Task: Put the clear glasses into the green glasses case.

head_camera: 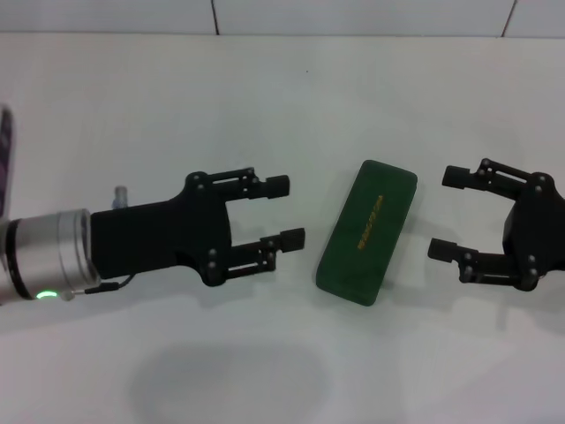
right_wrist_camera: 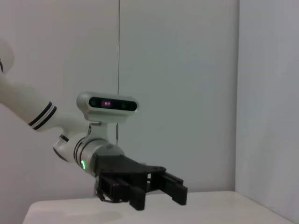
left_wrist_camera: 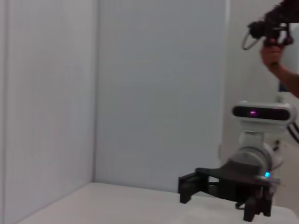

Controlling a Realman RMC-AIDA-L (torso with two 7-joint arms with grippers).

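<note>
head: green glasses case closed, flat on tabletop, between left gripper and right gripper, both fingers released, touching nothing | left wrist: right gripper, and a person's hand holding a black device | right wrist: only left gripper

We see the case as a smooth, faintly glossy dark green shell with gold lettering (metallic-looking). Both grippers, left and right, look like matt black plastic. Behind the left one sits a brushed-metal cuff. The table is matt white.
</note>
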